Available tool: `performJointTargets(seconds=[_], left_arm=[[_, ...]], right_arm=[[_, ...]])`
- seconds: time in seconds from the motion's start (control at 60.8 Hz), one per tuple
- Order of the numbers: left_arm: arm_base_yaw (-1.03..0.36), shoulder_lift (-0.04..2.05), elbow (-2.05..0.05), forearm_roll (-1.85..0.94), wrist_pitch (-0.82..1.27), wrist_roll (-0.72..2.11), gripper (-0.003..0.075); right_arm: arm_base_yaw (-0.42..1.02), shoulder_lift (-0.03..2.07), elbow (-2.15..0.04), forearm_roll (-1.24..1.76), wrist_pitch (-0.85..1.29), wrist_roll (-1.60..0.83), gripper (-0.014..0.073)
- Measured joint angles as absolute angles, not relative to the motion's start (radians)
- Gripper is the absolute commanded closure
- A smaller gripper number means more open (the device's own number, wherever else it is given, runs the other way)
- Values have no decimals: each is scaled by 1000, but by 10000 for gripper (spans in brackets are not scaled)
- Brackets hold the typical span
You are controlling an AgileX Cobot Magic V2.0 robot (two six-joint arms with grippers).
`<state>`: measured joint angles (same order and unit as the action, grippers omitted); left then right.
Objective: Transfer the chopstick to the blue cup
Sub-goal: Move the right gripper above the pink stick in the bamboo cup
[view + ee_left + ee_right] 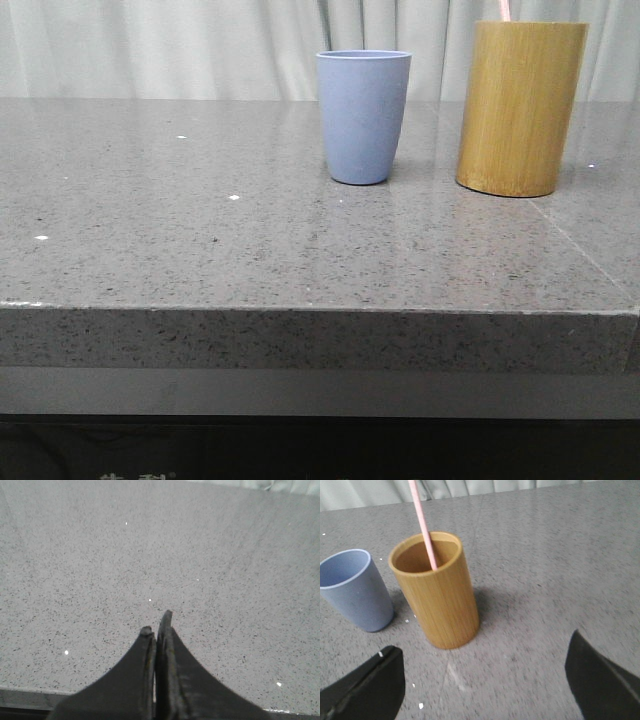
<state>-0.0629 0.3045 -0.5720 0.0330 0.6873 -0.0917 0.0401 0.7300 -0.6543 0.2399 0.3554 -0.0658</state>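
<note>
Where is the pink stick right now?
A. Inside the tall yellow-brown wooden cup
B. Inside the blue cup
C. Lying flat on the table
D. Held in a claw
A. The right wrist view shows the pink stick standing inside the tall wooden cup, leaning against its rim, while the blue cup beside it looks empty and the right claw is open with nothing in it.

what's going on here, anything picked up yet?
Nothing yet. A pink chopstick stands in the bamboo holder, beside the blue cup, which looks empty. The right gripper is open, short of the holder and touching nothing. The left gripper is shut over bare table.
</note>
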Motion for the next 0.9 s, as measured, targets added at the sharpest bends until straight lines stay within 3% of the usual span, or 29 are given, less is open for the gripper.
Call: performJointTargets(seconds=[0.197,0.609,0.905], left_arm=[[-63,181,-520,33,683,-92,738],[-63,169,-520,37,676,-92,738],[-63,169,-520,37,674,-92,738]], right_arm=[[111,961,-815,240,256,-74,-61],[194,1453,-1265,224,228,-76,-61],[194,1651,-1411,199,229,-76,-61]])
